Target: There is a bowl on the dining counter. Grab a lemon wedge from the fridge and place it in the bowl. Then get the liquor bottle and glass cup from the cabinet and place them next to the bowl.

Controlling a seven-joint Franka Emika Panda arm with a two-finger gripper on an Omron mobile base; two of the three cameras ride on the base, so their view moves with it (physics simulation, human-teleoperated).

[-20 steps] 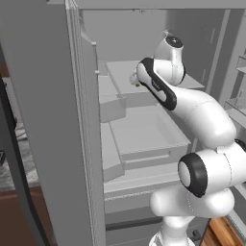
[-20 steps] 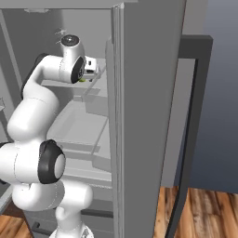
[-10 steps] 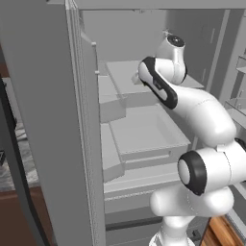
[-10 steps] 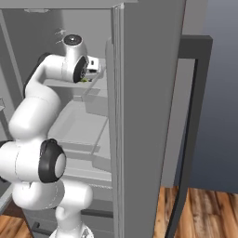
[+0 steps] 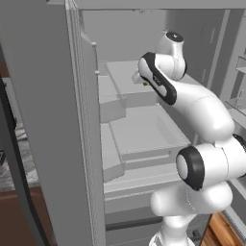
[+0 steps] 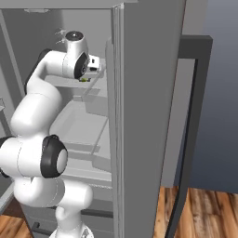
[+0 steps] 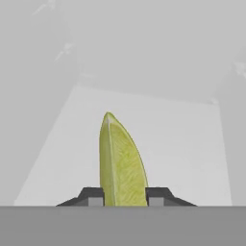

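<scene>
A yellow-green lemon wedge [image 7: 121, 163] stands upright on the white fridge shelf [image 7: 182, 144], cut flesh towards the hand camera. My gripper [image 7: 123, 197] is at its base, and both dark fingertips [image 7: 93, 196] press its sides, so it is shut on the wedge. In the right base view the wedge [image 6: 84, 79] is a small green spot under the gripper [image 6: 89, 74], on the upper shelf deep inside the open fridge. The bowl, liquor bottle and glass cup are out of view.
The open fridge door [image 5: 48, 120] stands close on the left of the arm. A tall grey fridge side wall [image 6: 148, 102] rises on its right. White drawers [image 5: 144, 134] and shelves lie below the gripper. A wood floor [image 6: 200, 209] shows at the lower right.
The fingers have closed in from wide open onto the lemon wedge. The arm has hardly moved at the upper shelf.
</scene>
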